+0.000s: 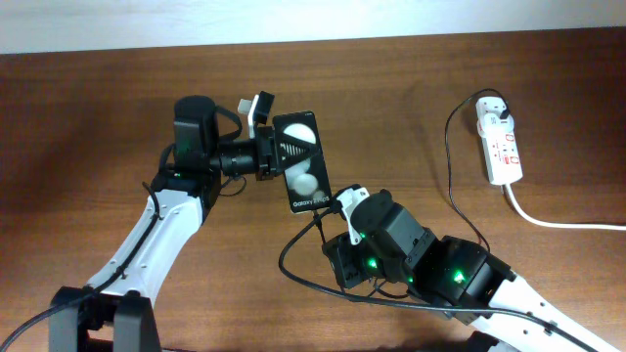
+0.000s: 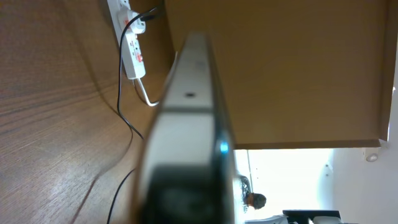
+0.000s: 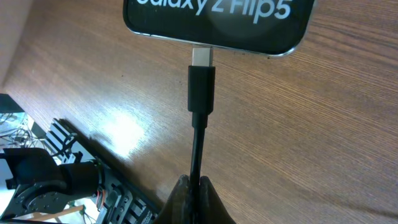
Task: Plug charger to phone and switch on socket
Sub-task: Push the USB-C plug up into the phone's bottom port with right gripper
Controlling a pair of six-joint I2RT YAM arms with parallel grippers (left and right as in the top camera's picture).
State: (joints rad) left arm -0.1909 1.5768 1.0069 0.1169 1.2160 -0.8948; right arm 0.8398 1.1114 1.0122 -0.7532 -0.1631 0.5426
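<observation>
Above the table [image 1: 98, 117], overhead view: the left gripper [image 1: 266, 156] is clamped on the left edge of the phone [image 1: 301, 161], whose face is turned up to the camera and whose lettered end points towards the right gripper [image 1: 344, 207]. That gripper sits just beside the lettered end, pinched tight on the black cable of the charger [image 1: 448, 161]. The cable loops under the arm and climbs the right side to a white adapter [image 1: 492, 106], seated at the far end of the socket [image 1: 501, 147]. The socket lies well apart from both arms, and its switch is too small to read

Left wrist view: the phone's edge [image 2: 186, 93] fills the centre, seen side-on. The socket [image 2: 132, 50] and the thin cable [image 2: 120, 93] lie beyond it on the wood. The fingers themselves are blurred

Right wrist view: the fingertips [image 3: 186, 199] grip the cable a little behind the connector [image 3: 201, 81], whose silver tip meets the port in the phone's bottom edge [image 3: 211, 18]. Bare metal shows, so insertion appears begun but not seated

Step in hand, as judged: plugging in. The next move calls for a straight push along the connector's axis while the left gripper braces the phone. Any sideways drift could jam the tip. The switch is then left to press
</observation>
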